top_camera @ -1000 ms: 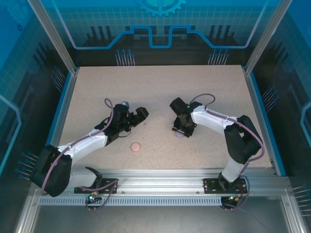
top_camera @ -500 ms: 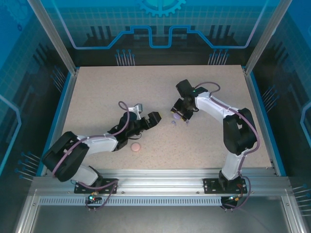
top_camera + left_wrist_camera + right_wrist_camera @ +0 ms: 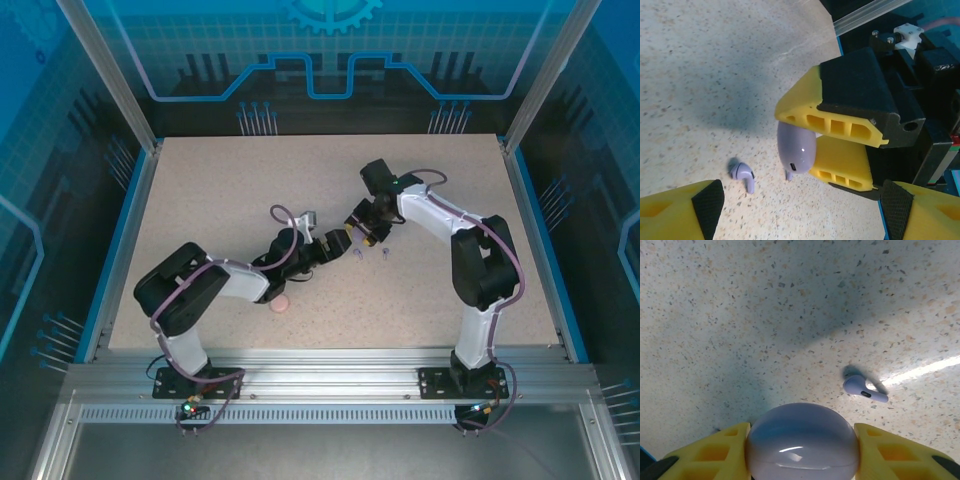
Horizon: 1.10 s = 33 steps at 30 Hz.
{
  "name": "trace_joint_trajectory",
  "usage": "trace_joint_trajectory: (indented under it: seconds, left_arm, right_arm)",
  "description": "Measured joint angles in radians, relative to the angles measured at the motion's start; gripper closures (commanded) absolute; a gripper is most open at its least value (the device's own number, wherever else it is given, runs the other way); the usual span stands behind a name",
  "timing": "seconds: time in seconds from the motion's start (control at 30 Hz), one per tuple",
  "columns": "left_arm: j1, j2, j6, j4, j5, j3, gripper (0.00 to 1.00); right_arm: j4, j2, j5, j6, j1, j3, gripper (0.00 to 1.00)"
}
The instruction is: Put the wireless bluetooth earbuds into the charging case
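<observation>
The right hand (image 3: 802, 452) clamps the lilac case (image 3: 796, 150) edgewise well above the surface (image 3: 740, 315), probably to present it. The left hand (image 3: 802, 215) hangs beside it, fingers spread wide. A lilac earbud (image 3: 742, 175) lies loose below, not yet inserted

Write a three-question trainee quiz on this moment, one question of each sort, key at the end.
1. True or false: the right end effector is shut on the lilac case.
2. Fill in the blank: the left end effector has its jaws ____, with nothing held between them.
3. Where is the pink case?
A) In the left end effector
B) Lying on the table
C) In the right end effector

Key: 1 true; 2 open; 3 B.
</observation>
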Motion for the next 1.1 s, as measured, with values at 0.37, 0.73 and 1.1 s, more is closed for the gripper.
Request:
trace_joint_trajectory:
  seconds: [0.37,0.73,1.1]
  left_arm:
    - [-0.018,0.1,-0.022,0.064,0.0,0.048,0.36]
    - [-0.025,0.14,-0.04,0.071,-0.002,0.092,0.5]
    - [-0.029,0.142,-0.047,0.069,-0.02,0.092,0.64]
  right_arm:
    - [0.001,0.0,-0.035,0.01,0.0,0.002,0.62]
    - [0.003,0.0,-0.054,0.014,0.0,0.002,0.61]
    - [0.008,0.0,-0.054,0.014,0.0,0.002,0.62]
